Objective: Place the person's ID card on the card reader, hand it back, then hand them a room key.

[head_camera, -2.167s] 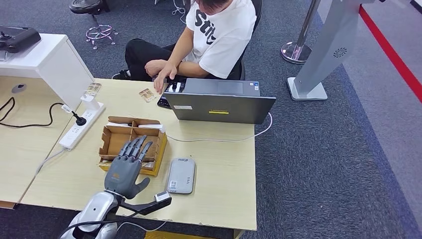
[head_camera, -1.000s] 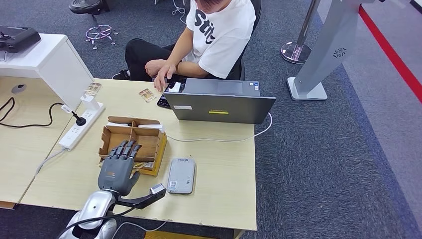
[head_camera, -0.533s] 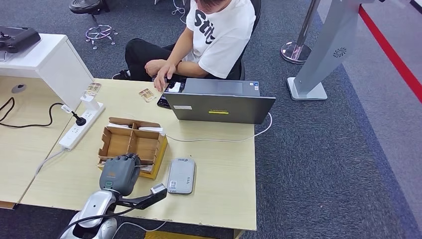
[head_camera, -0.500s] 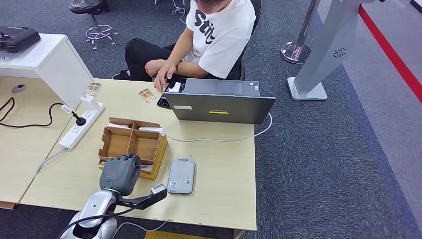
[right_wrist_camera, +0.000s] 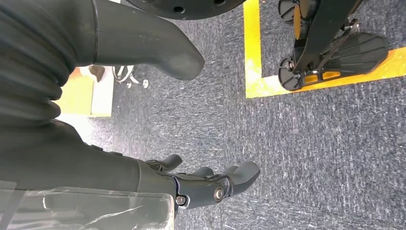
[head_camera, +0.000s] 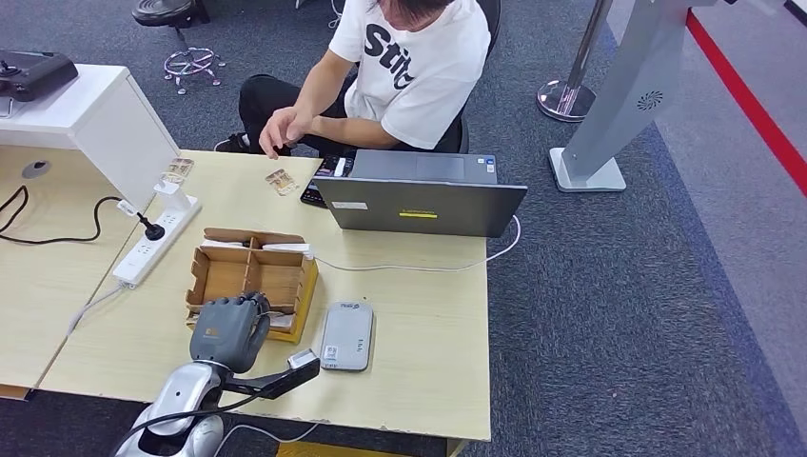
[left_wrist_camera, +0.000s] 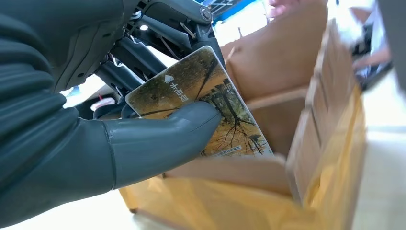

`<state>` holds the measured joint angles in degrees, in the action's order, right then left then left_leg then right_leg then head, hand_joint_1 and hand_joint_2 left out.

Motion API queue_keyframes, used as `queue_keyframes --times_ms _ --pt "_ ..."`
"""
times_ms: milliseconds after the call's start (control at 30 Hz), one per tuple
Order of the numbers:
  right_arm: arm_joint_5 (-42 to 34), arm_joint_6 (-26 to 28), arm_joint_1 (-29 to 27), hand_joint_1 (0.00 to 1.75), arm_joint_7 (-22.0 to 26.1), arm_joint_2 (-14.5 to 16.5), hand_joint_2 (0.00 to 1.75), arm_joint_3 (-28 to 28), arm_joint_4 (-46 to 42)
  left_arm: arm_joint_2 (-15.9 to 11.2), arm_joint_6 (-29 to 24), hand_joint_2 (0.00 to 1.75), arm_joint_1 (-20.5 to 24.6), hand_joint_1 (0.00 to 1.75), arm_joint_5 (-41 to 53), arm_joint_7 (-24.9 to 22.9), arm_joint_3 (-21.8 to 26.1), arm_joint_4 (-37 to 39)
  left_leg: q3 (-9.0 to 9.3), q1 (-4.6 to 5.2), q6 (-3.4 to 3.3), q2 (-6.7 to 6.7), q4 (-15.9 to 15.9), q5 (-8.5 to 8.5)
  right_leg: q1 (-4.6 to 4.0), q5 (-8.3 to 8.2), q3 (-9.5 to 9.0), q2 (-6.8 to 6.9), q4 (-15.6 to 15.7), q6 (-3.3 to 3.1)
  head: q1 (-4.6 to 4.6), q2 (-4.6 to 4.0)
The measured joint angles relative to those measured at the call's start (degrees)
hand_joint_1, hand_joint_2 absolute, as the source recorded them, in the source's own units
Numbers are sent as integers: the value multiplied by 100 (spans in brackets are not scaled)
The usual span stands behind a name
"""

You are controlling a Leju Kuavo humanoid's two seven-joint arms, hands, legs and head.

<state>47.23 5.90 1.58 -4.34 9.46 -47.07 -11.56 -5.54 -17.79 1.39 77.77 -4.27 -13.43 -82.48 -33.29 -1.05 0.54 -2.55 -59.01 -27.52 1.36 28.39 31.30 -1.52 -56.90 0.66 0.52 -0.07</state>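
Pinching a printed room key card (left_wrist_camera: 206,103) with my left hand (head_camera: 228,330) now: thumb clamped across its tree-photo face, dark fingers behind it, card partly inside the near compartment of the brown cardboard divider box (head_camera: 249,276). A couple of seconds back the fingers were spread flat over the box; they've since curled in, so I read the grasp as made and the lift and handover as next. The person's hand (head_camera: 278,129) has come off the laptop edge and is raised over the far side of the desk (head_camera: 419,333), possibly ready to receive.

Right hand (right_wrist_camera: 210,184) hangs over the carpet, fingers loosely apart, holding nothing.

Grey card reader (head_camera: 346,335) lies just beside the box, nothing on it. A small card (head_camera: 280,181) lies near the person; can't tell if it's the ID.

In the way: the box's cardboard dividers around the card, and the grey open laptop (head_camera: 419,195) with its white cable between me and the person.
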Motion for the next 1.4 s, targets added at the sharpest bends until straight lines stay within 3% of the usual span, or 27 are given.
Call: queue_keyframes --times_ms 233,500,967,1100,1400 --pt "22 -7 0 0 68 0 175 -105 0 96 -579 175 -7 175 -392 243 178 -530 0 0 0 0 0 0 0 0 0 0 0 0 -2 0" --pt "108 -25 2 0 86 0 175 -159 0 52 -442 175 324 175 -946 389 466 -1109 1 -2 4 -1 0 3 -2 -1 -2 2 -3 -1 0 0" --pt "195 -27 8 0 15 0 175 -183 0 14 -446 175 397 175 -937 364 742 -1157 1 -2 4 0 0 3 -2 -1 0 1 -2 -1 -1 0" --pt "207 -28 12 0 10 0 175 -210 0 5 -402 175 412 4 -1015 340 812 -1155 1 -2 4 0 0 3 -2 -1 0 1 -2 -1 0 0" --pt "257 -42 16 0 -5 0 175 -252 0 7 -377 175 413 0 -1188 349 853 -1155 0 -2 4 -1 0 3 -1 -1 0 1 -2 -1 -1 0"
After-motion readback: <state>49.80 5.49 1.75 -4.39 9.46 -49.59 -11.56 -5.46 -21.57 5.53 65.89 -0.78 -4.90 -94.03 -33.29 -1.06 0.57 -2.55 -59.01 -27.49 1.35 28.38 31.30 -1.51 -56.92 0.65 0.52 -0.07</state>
